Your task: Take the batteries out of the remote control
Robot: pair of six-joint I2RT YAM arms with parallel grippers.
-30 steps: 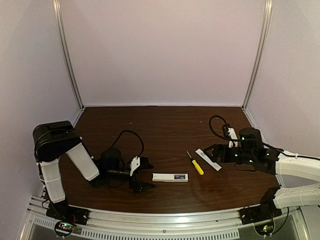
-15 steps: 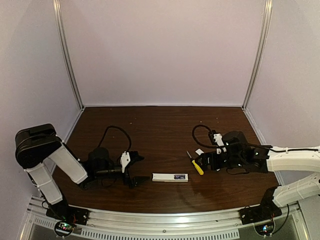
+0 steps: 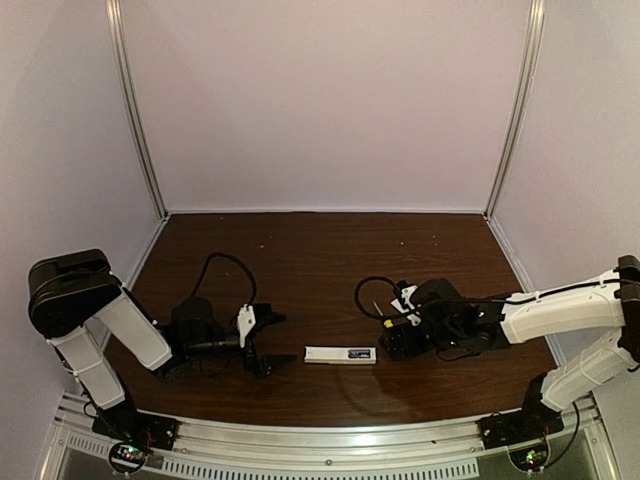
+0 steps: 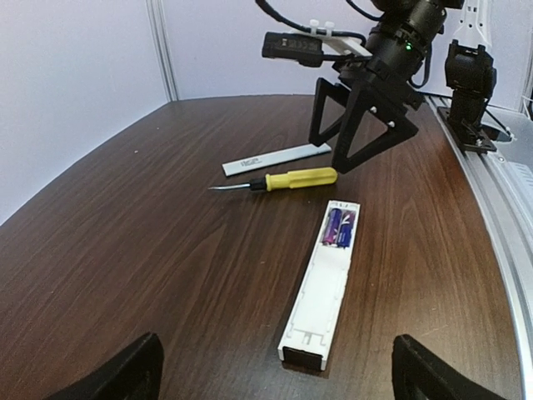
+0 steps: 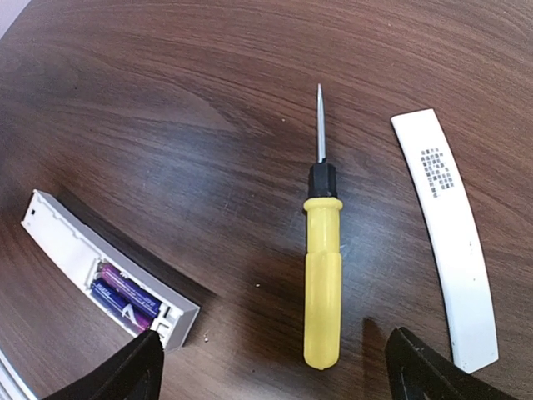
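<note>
Remote control (image 4: 321, 300): batteries (image 4: 340, 227) sat in its open recess
Left gripper (image 3: 278, 343): beside remote control, spread wide, empty
Right gripper (image 4: 331, 154): hung over screwdriver (image 5: 323, 283) near remote control, spread wide, empty

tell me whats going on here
The remote control lies on the table, cover off, both batteries still inside. The right claw hangs open just above the yellow screwdriver, next to the loose cover strip. The left claw sits open near the remote's other end. Nothing is gripped yet.
</note>
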